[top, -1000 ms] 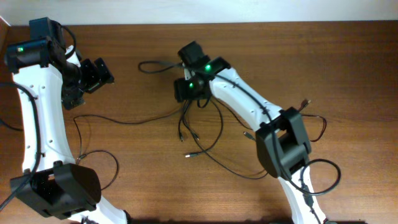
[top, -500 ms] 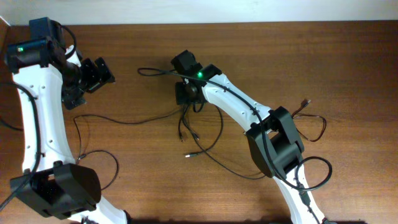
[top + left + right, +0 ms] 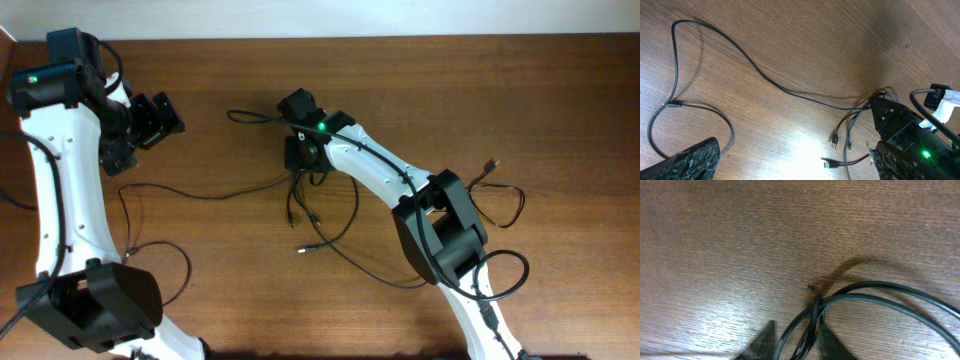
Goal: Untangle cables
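1. The right gripper [image 3: 795, 342] is down at the desk [image 3: 715, 240]. Its fingertips sit close together with strands of the cables [image 3: 810, 322] running between them, and we cannot tell whether they actually pinch the strands.
2. Just past the fingertips, we see the strands cross and bend away to the right as two curved lines lying on the wood.
3. From overhead, this gripper sits over the knot near the middle of the desk.
4. From the knot, one strand runs left and ends in a loop by the left arm's base. Another curls toward the near edge, and a few loose plug ends [image 3: 292, 222] lie on the near side.
5. A further loop lies beyond the right arm [image 3: 380, 170], to its right.
6. The left gripper [image 3: 160, 115] is spread wide and holds nothing. We see it at the far left, well apart from the knot.
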`<state>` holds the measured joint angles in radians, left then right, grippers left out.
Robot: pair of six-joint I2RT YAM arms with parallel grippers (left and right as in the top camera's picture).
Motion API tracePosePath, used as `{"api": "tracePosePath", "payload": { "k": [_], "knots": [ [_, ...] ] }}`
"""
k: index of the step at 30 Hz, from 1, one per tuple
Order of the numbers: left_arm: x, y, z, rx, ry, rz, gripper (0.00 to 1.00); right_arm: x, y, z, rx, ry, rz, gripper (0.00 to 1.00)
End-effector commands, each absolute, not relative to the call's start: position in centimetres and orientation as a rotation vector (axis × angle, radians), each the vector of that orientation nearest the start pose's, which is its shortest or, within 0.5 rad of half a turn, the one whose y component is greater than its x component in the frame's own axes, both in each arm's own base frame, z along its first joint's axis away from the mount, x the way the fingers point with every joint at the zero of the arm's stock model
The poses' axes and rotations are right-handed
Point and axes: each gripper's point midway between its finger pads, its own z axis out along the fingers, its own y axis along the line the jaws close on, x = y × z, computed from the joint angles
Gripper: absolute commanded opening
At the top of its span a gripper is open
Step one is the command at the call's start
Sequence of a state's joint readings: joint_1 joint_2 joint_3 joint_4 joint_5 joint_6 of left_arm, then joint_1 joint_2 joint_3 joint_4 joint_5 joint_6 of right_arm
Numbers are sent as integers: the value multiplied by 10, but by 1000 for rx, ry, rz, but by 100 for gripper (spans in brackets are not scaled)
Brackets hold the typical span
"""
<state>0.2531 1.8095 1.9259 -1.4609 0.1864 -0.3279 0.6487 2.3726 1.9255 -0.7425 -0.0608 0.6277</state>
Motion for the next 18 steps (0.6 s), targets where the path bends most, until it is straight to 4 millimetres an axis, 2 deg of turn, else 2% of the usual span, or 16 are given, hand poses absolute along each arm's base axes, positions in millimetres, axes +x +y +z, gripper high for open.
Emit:
{"api": "tracePosePath", "payload": {
  "k": [1, 2, 5, 8, 10, 11, 14, 18],
  "knots": [
    [370, 59, 217, -774, 2817, -300, 99, 427, 339, 9, -51, 2853, 377, 9],
    [370, 59, 217, -774, 2817, -300, 99, 427, 339, 9, -51, 2853, 377, 4],
    [370, 59, 217, -774, 2816, -300, 99, 431, 342, 20, -69, 2836, 393, 4],
    [370, 59, 217, -774, 2816, -300, 99, 437, 347, 61, -160, 2778, 418, 4],
    [370, 59, 216, -774, 2817, -300, 99, 440, 349, 106, -198, 2721, 443, 4],
    [370, 59, 216, -774, 2817, -300, 99, 440, 349, 142, -218, 2675, 466, 4],
    [370, 59, 216, -774, 2817, -300, 99, 434, 345, 216, -263, 2571, 513, 4],
    [370, 59, 216, -774, 2817, -300, 99, 412, 333, 309, -323, 2430, 594, 4]
  ]
}}
